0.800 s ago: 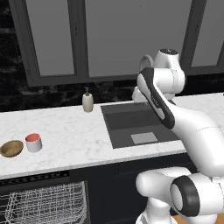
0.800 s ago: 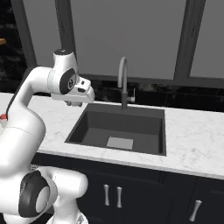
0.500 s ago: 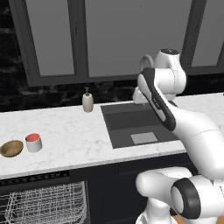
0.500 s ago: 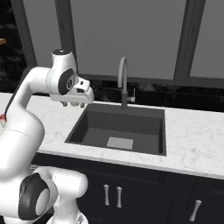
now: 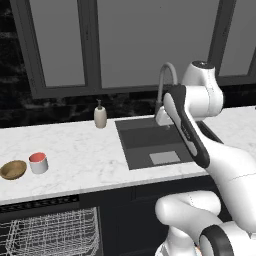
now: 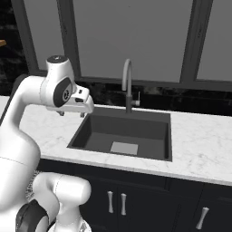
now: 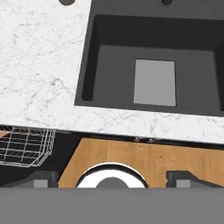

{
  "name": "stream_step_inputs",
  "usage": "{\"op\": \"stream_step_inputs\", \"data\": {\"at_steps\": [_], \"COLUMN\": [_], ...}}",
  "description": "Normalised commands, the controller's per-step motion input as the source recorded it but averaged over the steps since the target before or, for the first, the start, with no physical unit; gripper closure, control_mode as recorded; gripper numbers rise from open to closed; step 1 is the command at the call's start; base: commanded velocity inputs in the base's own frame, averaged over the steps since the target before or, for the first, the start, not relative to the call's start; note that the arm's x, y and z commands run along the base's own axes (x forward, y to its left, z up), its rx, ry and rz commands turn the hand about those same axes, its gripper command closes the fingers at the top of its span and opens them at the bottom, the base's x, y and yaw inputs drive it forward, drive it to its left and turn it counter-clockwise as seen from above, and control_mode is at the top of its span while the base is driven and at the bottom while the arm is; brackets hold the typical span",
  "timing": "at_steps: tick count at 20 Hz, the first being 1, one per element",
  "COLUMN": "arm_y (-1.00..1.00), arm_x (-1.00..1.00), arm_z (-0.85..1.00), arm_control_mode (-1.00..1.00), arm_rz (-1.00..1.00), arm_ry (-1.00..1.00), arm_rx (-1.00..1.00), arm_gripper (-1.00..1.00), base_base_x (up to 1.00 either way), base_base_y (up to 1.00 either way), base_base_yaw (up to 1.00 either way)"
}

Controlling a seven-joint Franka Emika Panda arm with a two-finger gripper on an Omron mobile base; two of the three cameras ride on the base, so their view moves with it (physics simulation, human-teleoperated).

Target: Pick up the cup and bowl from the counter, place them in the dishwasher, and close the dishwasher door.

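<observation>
The white cup with its red inside stands on the marble counter at the far left. The tan bowl sits just left of it, close beside. Below them the dishwasher's control strip and white wire rack show, with the rack drawn out; the rack also shows in the hand view. The door is partly in view. My gripper hovers over the sink's left edge, far right of cup and bowl. It is open and empty, its fingertips wide apart.
A dark sink with a grey faucet lies in the counter under my arm. A beige soap bottle stands at the back of the counter, left of the sink. Dark cabinets with handles run below.
My arm has shifted slightly, the hand moving a little over the sink's left edge. Cup and bowl have not moved.
</observation>
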Motion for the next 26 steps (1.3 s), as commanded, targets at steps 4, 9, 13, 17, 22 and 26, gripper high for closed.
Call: {"op": "stream_step_inputs", "data": {"at_steps": [4, 9, 13, 17, 22, 26], "arm_y": [0.0, 0.0, 0.0, 0.0, 0.0, 0.0], "arm_x": [-0.11, 0.0, 0.0, 0.0, 0.0, 0.0], "arm_z": [0.0, 0.0, 0.0, 0.0, 0.0, 0.0], "arm_control_mode": [-1.0, -1.0, 1.0, 1.0, 1.0, 1.0], "arm_rz": [0.12, 0.15, 0.0, 0.0, 0.0, 0.0], "arm_ry": [0.0, 0.0, 0.0, 0.0, 0.0, 0.0], "arm_rx": [0.0, 0.0, 0.0, 0.0, 0.0, 0.0], "arm_gripper": [-1.0, -1.0, -1.0, -1.0, -1.0, -1.0], "base_base_x": [0.0, 0.0, -0.23, -0.3, -0.18, -0.03], "base_base_y": [0.0, 0.0, 0.0, -0.06, -0.43, -0.39], "base_base_yaw": [0.0, 0.0, 0.25, 0.45, 0.55, 0.59]}}
